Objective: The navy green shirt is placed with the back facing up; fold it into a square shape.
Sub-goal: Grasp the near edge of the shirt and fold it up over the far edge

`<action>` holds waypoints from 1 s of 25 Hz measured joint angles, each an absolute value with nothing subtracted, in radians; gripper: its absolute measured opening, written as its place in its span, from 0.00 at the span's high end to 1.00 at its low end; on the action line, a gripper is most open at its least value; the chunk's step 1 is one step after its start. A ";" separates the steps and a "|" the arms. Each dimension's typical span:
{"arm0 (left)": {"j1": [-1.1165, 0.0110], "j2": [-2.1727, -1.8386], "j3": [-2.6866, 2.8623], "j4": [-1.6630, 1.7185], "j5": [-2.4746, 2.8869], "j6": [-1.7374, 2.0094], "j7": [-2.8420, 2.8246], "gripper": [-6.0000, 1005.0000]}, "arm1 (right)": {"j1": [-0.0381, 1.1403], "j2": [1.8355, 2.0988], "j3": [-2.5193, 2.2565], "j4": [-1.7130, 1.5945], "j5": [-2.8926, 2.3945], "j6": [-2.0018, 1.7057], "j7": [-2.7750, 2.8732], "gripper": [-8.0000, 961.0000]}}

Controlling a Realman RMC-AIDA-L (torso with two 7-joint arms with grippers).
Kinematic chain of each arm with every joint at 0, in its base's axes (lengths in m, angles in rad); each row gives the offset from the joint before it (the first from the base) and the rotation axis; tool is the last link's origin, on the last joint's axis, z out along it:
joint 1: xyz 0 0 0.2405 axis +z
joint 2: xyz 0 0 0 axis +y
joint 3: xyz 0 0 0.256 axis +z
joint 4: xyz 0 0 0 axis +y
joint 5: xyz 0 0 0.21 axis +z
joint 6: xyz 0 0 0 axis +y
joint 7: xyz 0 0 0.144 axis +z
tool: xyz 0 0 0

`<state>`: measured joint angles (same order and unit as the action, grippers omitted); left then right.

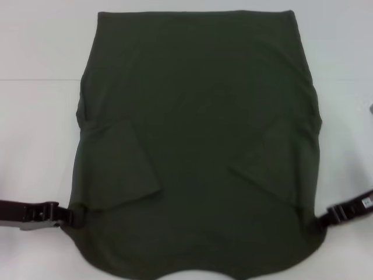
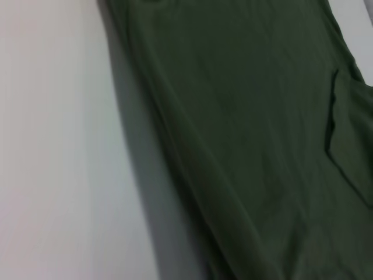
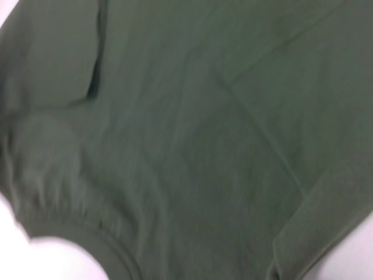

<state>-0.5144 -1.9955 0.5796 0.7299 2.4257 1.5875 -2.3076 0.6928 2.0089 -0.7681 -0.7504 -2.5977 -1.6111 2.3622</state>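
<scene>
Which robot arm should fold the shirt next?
Probably both: the left gripper and right gripper each sit at a near corner of the navy green shirt, its sleeves already folded in.

Shirt (image 1: 198, 134) lies on table (image 1: 35, 46), a pincer at each near corner

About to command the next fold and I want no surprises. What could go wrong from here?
The left end effector and right end effector meet the navy green shirt only at its side edges, so cloth may slip out. The folded-in sleeves could flop open when lifted. Uneven lifting would skew the fold.
</scene>
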 joint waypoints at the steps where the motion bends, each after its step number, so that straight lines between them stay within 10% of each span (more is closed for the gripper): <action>1: -0.515 -1.987 0.580 0.722 2.427 1.608 -2.308 0.95 | 0.693 2.008 -0.771 -0.751 -2.605 -1.635 2.344 0.92; 10: -0.499 -1.910 0.587 0.621 2.460 1.820 -2.300 0.95 | 0.657 1.976 -0.787 -0.751 -2.616 -1.845 2.180 0.92; 25: -0.494 -1.916 0.595 0.569 2.524 1.942 -2.235 0.95 | 0.656 1.992 -0.883 -0.711 -2.638 -1.858 2.110 0.92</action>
<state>-0.4940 -1.9157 0.5955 0.5689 2.5244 1.9416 -2.2354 0.6564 1.9925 -0.8826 -0.7110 -2.6384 -1.8584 2.1102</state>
